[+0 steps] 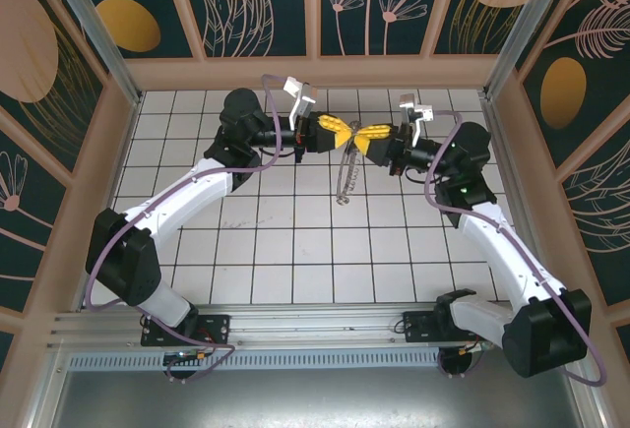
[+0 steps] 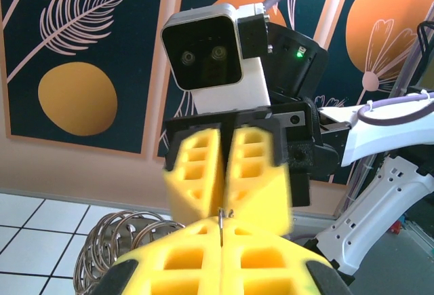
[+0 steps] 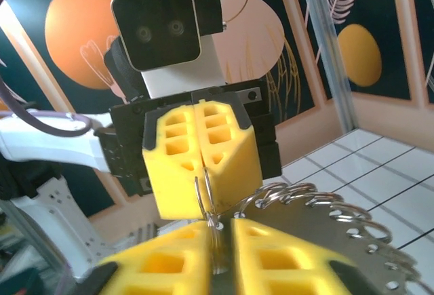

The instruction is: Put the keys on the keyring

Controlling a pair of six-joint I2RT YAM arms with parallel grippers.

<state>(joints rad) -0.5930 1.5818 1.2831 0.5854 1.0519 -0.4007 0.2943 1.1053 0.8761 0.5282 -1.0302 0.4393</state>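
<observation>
I see the silvery, ring-fringed keyring [image 1: 346, 180] hanging upper centre, just below left hand [image 1: 346, 136] and right hand [image 1: 362, 140], the left clamped on it, the right still closing.

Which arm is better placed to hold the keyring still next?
Left, I'd guess. The right claw is still closing on a small ring of the keyring, beside its hanging bunch. The left claw, already shut, pinches its thin wire.
</observation>
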